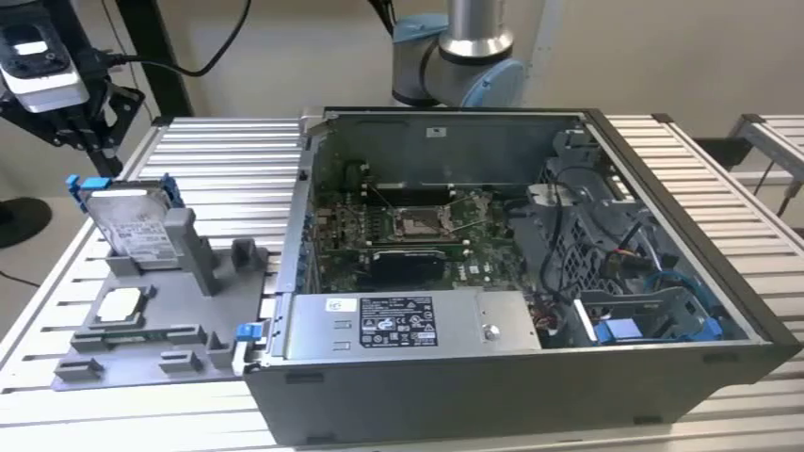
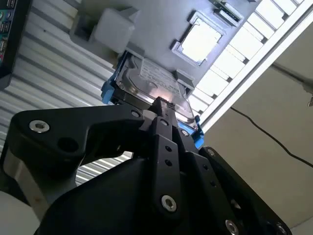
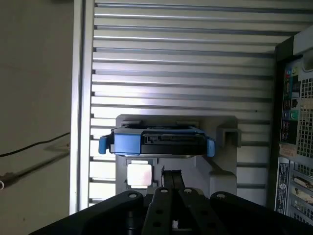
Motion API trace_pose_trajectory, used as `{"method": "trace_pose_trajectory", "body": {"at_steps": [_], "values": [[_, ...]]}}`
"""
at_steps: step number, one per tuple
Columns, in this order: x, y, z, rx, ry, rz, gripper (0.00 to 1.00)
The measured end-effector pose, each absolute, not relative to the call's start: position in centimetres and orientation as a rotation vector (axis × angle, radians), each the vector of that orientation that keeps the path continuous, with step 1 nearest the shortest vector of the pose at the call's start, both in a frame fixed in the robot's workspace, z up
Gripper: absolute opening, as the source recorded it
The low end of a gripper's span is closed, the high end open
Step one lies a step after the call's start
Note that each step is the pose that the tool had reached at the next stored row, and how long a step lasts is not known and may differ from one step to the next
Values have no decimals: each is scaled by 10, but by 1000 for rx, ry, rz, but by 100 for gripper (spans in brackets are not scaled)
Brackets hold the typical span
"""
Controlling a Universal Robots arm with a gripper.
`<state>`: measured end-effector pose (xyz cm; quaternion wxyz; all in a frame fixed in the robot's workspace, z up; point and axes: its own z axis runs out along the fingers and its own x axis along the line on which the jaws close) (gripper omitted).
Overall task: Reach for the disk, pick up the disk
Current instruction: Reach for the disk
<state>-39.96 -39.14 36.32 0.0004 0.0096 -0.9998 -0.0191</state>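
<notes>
While the black hand [image 3: 172, 177], closed and empty, hangs above the grey plastic holder [image 3: 220, 164], the silver-grey, blue-railed metal disk [image 3: 156, 142] stands on edge in it, straight ahead, long edge crosswise.

The disk [image 2: 146, 83] has glossy silver metal and blue plastic rails; the table [image 1: 214, 141] is ribbed, matt grey metal.
</notes>
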Motion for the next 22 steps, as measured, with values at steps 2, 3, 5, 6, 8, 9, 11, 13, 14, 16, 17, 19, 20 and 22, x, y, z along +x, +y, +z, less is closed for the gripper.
{"method": "trace_pose_trajectory", "body": {"at_steps": [2, 3, 5, 6, 8, 9, 11, 13, 14, 16, 17, 19, 20, 22], "values": [[-400, -391, 363, 30, -3140, -60, 0], [-400, -391, 363, 30, -3140, -60, 0], [-400, -390, 363, 30, -3140, -60, 0], [-400, -388, 363, 30, -3140, -60, 0], [-400, -382, 363, 30, -3140, -60, 0], [-400, -379, 363, 30, -3140, -60, 0], [-401, -375, 363, 30, -3140, -60, 0], [-408, -373, 363, 30, -3140, -60, 0], [-412, -373, 363, 30, -3140, -60, 0], [-418, -373, 363, 30, -3140, -60, 0], [-421, -373, 363, 30, -3140, -60, 0], [-426, -373, 363, 30, -3140, -60, 0], [-429, -373, 363, 31, -3140, -60, 0], [-433, -373, 363, 31, -3140, -60, 0]]}}
